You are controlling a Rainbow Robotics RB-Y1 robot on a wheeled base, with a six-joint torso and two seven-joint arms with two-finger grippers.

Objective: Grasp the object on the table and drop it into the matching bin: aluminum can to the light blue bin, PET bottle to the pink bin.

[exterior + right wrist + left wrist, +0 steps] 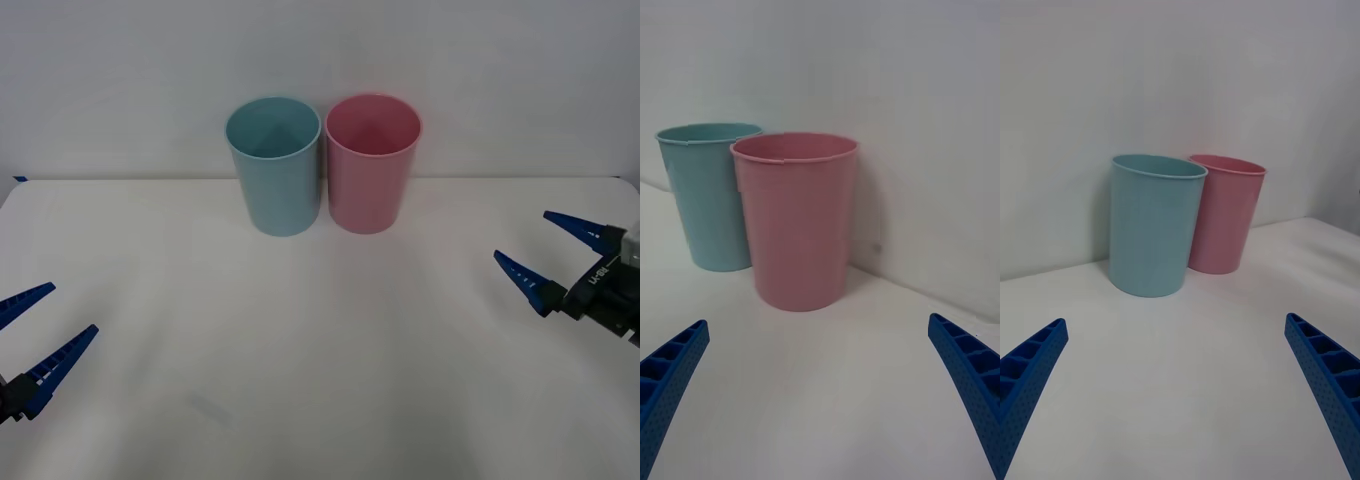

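1. The table (320, 400) is wide, flat and white, with a plain pale wall behind it.
2. Two tall cups stand at the back of the table, side by side and touching or almost touching. The blue bin (274, 165) is on the robot's left and the pink bin (371, 162) is on its right.
3. Both bins stand upright with their mouths open to the top.
4. I see no can or bottle on the table. I cannot tell where the can is. It may sit low inside a bin, where the views do not reach, or it may not be set down yet.
5. So I cannot say which way the can lies from either claw, or which arm is nearer to it.
6. The left gripper (38, 337) hangs high at the near left side of the table. Its two blue fingers are spread wide and hold nothing.
7. The right gripper (548, 250) hangs at the right side, a little farther back. Its fingers are spread wide too, and hold nothing.
8. Both claws point in toward the middle of the table, well apart from the bins.
9. I think the job is either done or waiting to start.
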